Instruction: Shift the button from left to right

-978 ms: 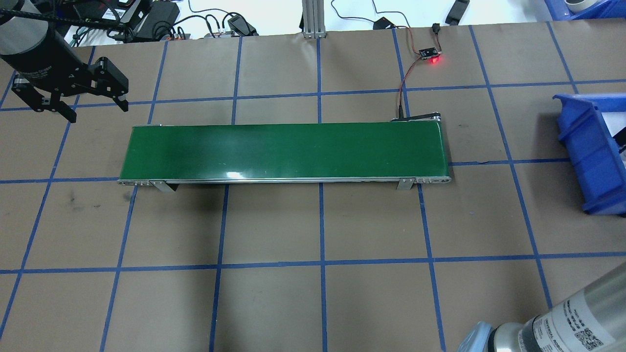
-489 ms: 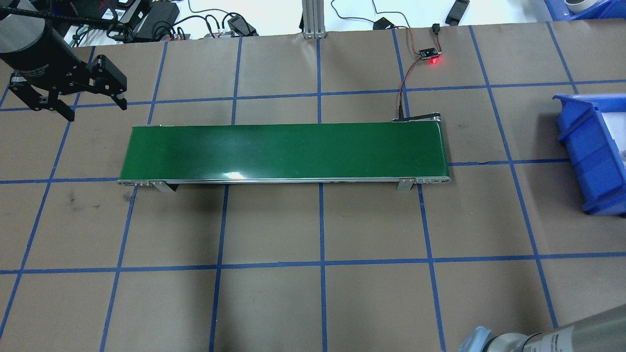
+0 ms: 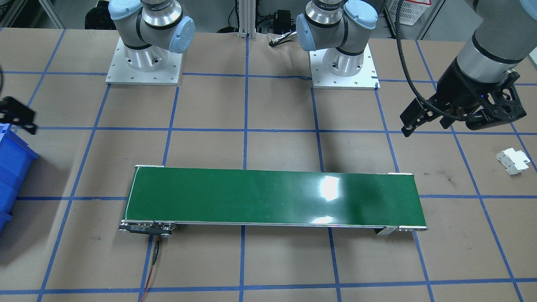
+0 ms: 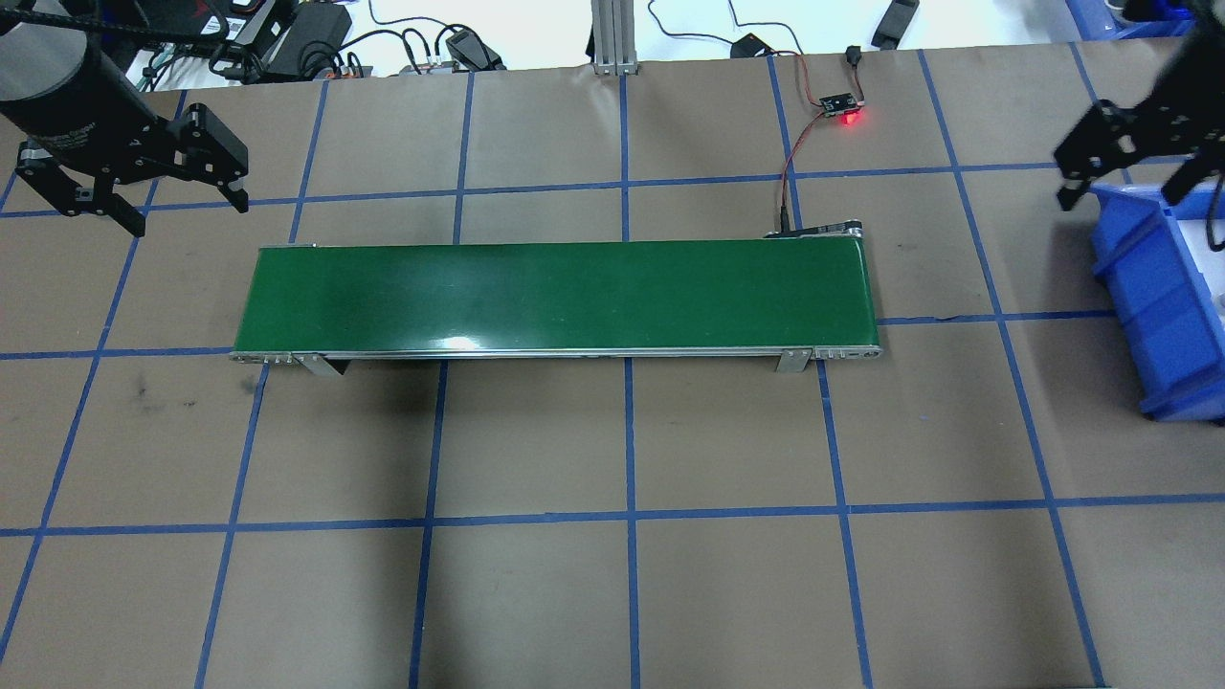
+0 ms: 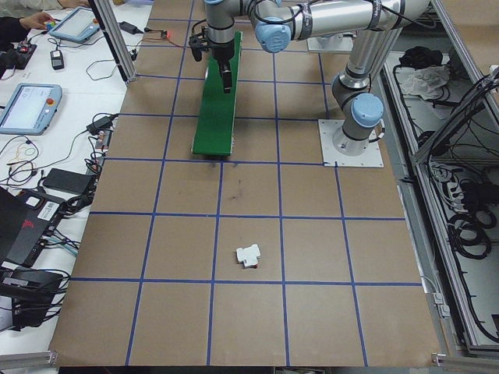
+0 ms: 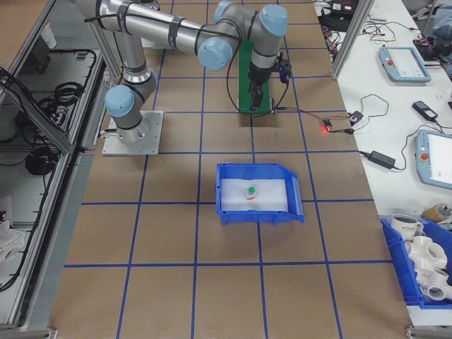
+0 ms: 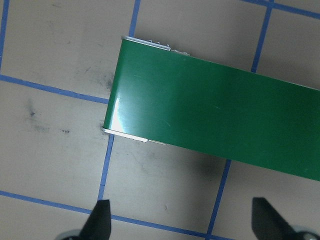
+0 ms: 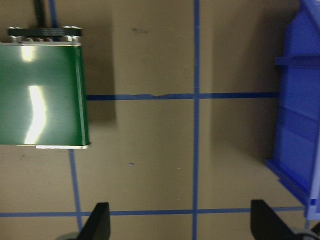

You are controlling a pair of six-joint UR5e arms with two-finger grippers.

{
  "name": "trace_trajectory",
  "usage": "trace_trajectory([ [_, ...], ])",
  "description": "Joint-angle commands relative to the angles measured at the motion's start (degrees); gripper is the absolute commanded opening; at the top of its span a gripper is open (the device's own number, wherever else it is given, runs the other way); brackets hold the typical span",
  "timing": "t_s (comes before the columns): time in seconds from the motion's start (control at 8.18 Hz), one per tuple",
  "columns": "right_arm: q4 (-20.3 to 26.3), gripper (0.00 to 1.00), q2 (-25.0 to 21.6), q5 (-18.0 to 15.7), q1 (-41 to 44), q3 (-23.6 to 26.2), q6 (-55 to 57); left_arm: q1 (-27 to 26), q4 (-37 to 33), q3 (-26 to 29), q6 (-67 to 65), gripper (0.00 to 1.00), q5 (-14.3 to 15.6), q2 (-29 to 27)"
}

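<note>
The button, with its green cap, rests on the white floor of the blue bin in the exterior right view; no gripper touches it. My right gripper hovers blurred over the bin's far corner, its fingers wide apart and holding nothing. My left gripper hangs open and empty just beyond the left end of the green conveyor belt. In the left wrist view that belt end lies ahead of the spread fingertips.
A white breaker-like block lies on the paper past the belt's left end, also in the exterior left view. A small board with a red light and its wire sit behind the belt's right end. Cables and boxes line the far table edge.
My right arm has swung from the near right corner of the overhead view up to the far right, its gripper now over the blue bin. The left gripper has barely shifted.
</note>
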Motion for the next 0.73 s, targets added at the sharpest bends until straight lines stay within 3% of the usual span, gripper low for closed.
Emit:
trace_trajectory([
  [0.0,0.4,1.0,-2.4,3.4,17.8,-0.2,19.1,0.1,-0.1,-0.6,-0.1,1.0,0.0,-0.1],
  [0.37,-2.6,1.0,-3.5,4.3,26.0,-0.2,25.8,0.1,0.3,-0.8,0.0,1.0,-0.1,-0.8],
  [0.61,-4.3,1.0,-3.1,4.5,26.1,0.0,25.2,0.0,-0.4,-0.4,0.4,1.0,-0.2,-0.1],
])
